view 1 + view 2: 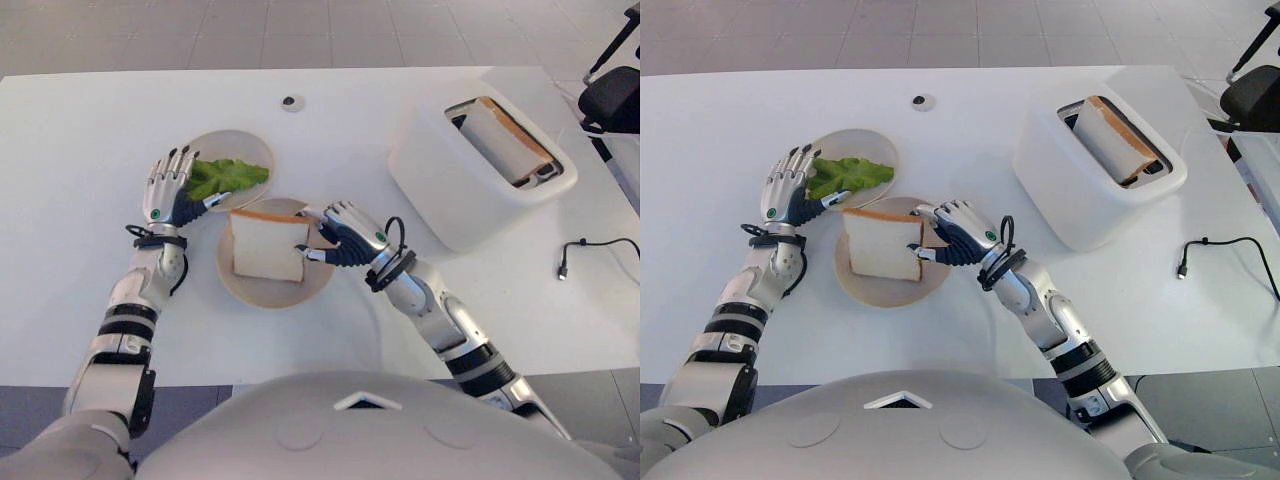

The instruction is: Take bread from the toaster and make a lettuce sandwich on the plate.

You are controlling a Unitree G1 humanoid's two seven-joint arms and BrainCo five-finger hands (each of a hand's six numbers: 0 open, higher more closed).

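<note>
light: bright, even | shadows: soft, faint | edges: slightly bowed

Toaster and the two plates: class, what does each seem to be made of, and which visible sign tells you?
Toaster: likely matte white plastic, possibly painted metal; rounded, seamless shell, no glare. Near plate, under the bread, and far plate, under the lettuce: beige, smooth, thin-rimmed; ceramic or plastic, the look cannot settle which.

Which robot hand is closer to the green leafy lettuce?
Left. Its left hand sits right beside the green leafy lettuce, fingers spread at its edge. The right hand is farther away, gripping the white square bread slice.
</note>
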